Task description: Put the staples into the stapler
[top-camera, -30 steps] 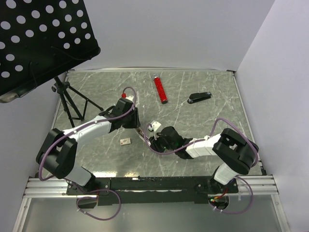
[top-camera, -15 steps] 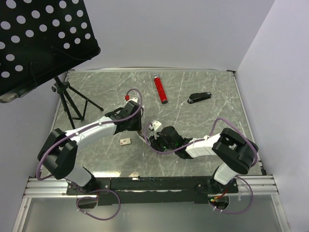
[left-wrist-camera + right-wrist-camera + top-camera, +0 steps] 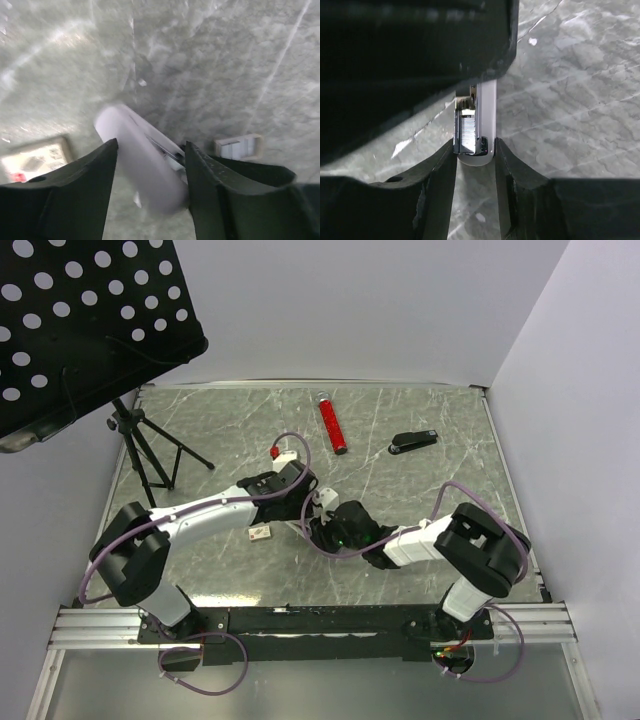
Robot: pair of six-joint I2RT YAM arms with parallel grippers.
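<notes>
My right gripper (image 3: 475,146) is clamped on a small white stapler (image 3: 488,112), and the metal channel of this stapler carries the ribbed grey staples (image 3: 466,132). My left gripper (image 3: 150,152) stands spread on both sides of the stapler and grips nothing. I judge that the staples are already in place. Next, the white stapler must be closed; the black stapler (image 3: 413,441) lies untouched far at the back right.

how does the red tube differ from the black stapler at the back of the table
The red tube is cylindrical and longer; the black stapler is shorter and tapered. The tube lies nearly front to back, the stapler more across. Both lie flat on the table, apart from each other.
</notes>
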